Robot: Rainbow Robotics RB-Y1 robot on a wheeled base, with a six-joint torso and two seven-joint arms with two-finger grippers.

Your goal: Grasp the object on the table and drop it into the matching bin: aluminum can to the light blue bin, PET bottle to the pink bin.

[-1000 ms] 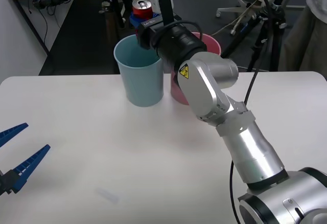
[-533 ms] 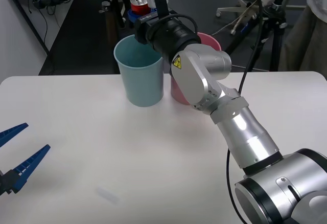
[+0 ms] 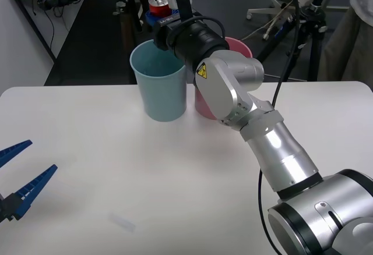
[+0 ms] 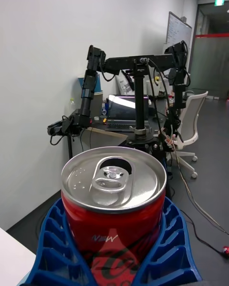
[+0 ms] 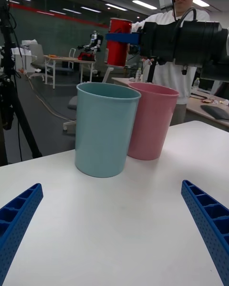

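— Above the far rim of the light blue bin (image 3: 161, 86): right gripper (image 3: 158, 17) pinching the aluminum can (image 3: 159, 6) between 2 blue fingers (image 4: 167, 252), well clear of the table (image 3: 116, 167). Looks like the drop stage, with the release not yet made.

— And beside the gripper?

— Just to its right and below, the pink bin (image 3: 205, 101), touching or nearly touching the blue one. In the foreground on the other side, near the table edge, the left gripper (image 3: 17, 179), spread wide and holding nothing.

— Risk from here?

— Seems to sit over the back edge rather than the middle of the opening. Letting go there could clip the rim, bounce the can off behind the table, or tip it across into the pink bin. A light, empty-looking cup could also shift or topple under a glancing hit. Cannot tell the exact offset from the left wrist view, where the can (image 5: 119, 42) reads as directly above the blue bin (image 5: 105, 128) but depth is unclear.

— Orientation of the can?

— Upright between the fingers: long axis roughly vertical, silver top and pull tab up, red base down toward the bin. Held around the middle, so a straight fall, base first, seems likely if centred.
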